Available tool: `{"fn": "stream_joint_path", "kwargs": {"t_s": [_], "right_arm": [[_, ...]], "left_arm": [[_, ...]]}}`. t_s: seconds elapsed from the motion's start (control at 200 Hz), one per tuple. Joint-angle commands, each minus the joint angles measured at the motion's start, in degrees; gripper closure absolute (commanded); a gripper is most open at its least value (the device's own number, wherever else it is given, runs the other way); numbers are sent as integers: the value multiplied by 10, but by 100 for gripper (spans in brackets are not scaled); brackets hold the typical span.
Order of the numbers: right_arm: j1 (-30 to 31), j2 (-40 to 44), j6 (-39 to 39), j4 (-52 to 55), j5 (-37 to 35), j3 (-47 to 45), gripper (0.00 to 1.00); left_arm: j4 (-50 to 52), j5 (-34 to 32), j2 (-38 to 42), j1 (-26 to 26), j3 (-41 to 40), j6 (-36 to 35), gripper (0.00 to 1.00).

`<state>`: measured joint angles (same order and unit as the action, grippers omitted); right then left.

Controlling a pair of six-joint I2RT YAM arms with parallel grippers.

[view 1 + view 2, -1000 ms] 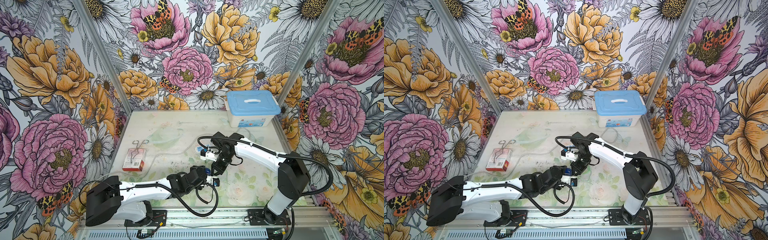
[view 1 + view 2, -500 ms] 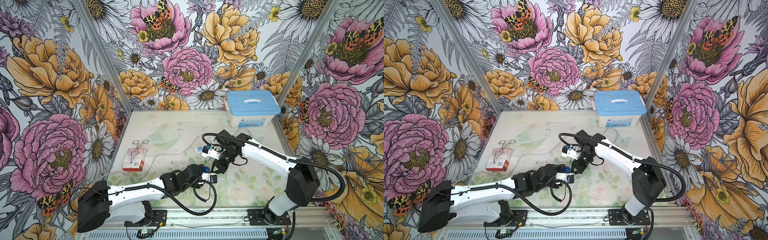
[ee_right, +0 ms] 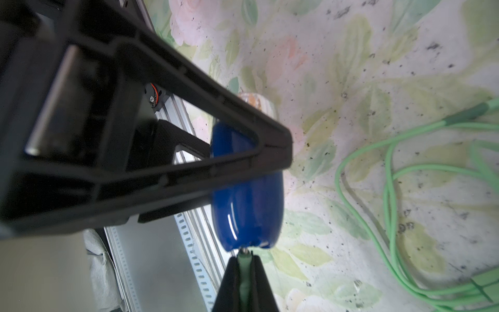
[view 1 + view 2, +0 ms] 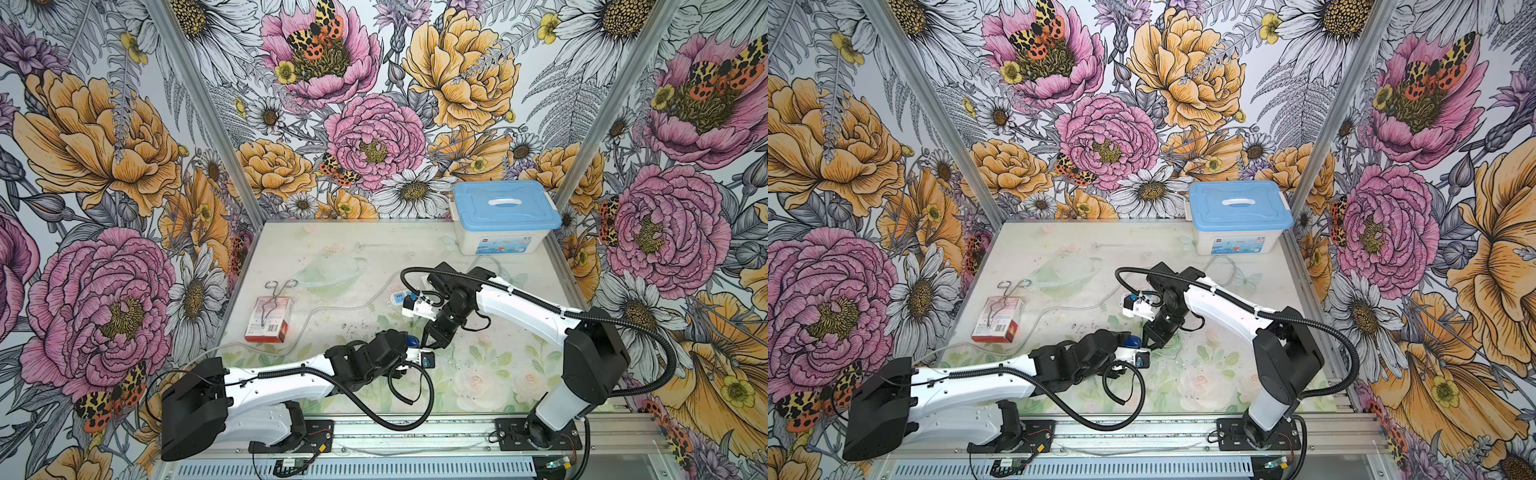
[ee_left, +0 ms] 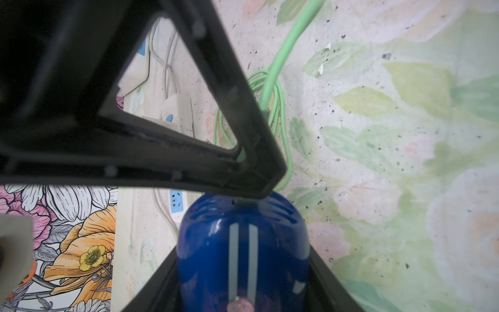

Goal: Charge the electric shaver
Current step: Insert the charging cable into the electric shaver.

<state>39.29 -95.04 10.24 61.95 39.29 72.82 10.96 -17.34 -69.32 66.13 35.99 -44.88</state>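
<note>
Both arms have shifted only slightly since a second ago and still meet at the front middle of the table (image 4: 332, 249). The left gripper (image 4: 409, 347) clamps the electric shaver (image 5: 243, 243) by its sides, and the right gripper (image 3: 244, 263) pinches the plug (image 3: 244, 272) of the green cable (image 3: 391, 162) at the shaver's end. The step looks like seating the plug: hold the shaver steady and push straight along its axis, no sideways bend. The port is hidden by fingertips, a bit of metal tip shows so it's probably not fully in, and the cable's far end near the power strip (image 4: 399, 297) is blocked by the right arm.

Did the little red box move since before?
No. The red box lies just where it was, close beside the left edge of the table.
</note>
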Motion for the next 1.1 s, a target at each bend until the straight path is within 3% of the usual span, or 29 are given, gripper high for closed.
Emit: {"fn": "stream_joint_path", "kwargs": {"t_s": [0.0, 0.796, 1.096], "right_arm": [[16, -18, 18, -216, 83, 58, 100], [25, -51, 44, -224, 105, 85, 100], [12, -18, 4, -227, 35, 54, 100]], "left_arm": [[-251, 177, 10, 36, 66, 16, 100], [-322, 207, -5, 47, 83, 26, 100], [-239, 142, 9, 30, 62, 25, 100]]}}
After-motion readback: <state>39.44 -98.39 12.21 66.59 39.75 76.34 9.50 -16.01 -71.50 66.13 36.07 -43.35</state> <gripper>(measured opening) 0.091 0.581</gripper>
